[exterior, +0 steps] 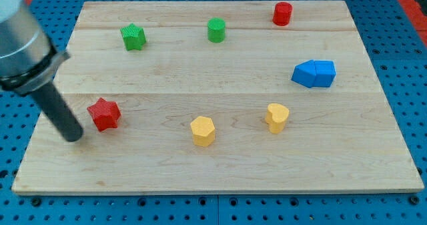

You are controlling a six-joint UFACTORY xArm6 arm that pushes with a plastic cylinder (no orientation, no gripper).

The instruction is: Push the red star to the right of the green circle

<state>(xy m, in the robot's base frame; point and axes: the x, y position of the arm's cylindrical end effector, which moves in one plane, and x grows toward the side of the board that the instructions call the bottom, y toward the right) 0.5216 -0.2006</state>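
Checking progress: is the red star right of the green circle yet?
No. The red star sits far down-left of the green circle, beside my tip.

Grey cylindrical arm, dark rod

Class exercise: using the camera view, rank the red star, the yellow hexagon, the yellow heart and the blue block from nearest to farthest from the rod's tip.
Measured from my tip:
1. red star, just to its right.
2. yellow hexagon, bottom centre.
3. yellow heart, further right.
4. blue block, near the view's right edge.
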